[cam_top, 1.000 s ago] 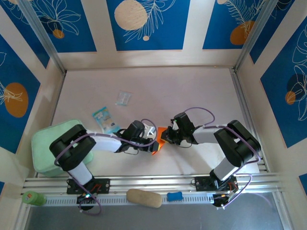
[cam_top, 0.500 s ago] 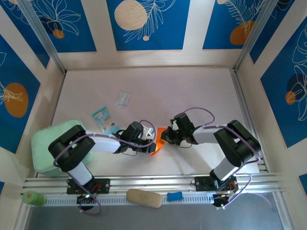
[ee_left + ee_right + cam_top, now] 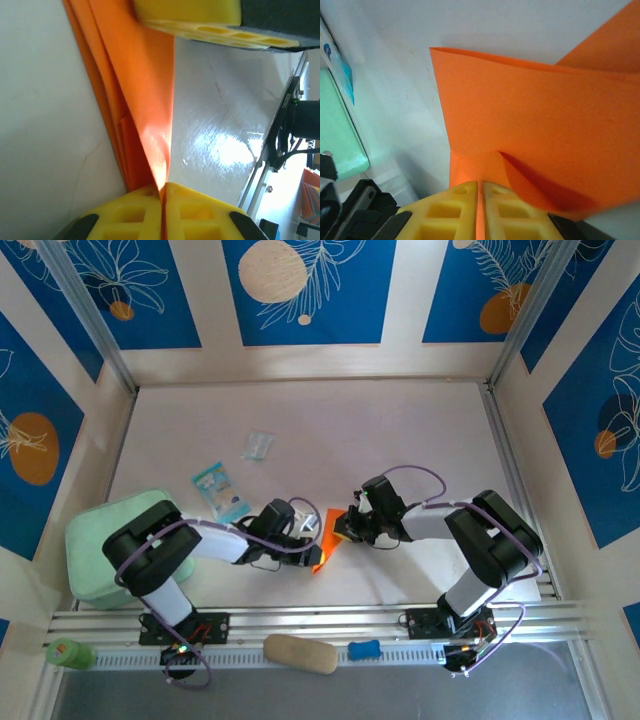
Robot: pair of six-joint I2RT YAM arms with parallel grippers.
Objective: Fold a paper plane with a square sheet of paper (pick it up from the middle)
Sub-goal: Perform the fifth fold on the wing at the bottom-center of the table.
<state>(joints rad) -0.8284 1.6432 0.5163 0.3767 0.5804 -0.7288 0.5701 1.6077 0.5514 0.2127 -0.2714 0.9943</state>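
Observation:
The square sheet of paper (image 3: 326, 539) is a folded orange strip lying low between the two arms near the table's front. In the left wrist view the orange paper (image 3: 140, 95) runs in layered folds up from my left gripper (image 3: 164, 189), whose yellow jaws are shut on its edge. In the top view that left gripper (image 3: 305, 540) sits just left of the paper. My right gripper (image 3: 480, 186) is shut on the paper (image 3: 535, 115) too, with a creased flap rising beside the jaws. From above, the right gripper (image 3: 347, 524) meets the paper's upper right end.
A mint green pad (image 3: 100, 540) lies at the left by the left arm. A blue-and-white packet (image 3: 218, 488) and a clear wrapper (image 3: 257, 445) lie on the white table (image 3: 330, 430) behind the arms. A tan object (image 3: 300, 653) and a blue one (image 3: 365, 649) rest on the front rail.
The left gripper has shifted slightly left and nearer, closing on the paper's edge. The orange paper now reaches slightly nearer at its lower tip. The right gripper has barely moved.

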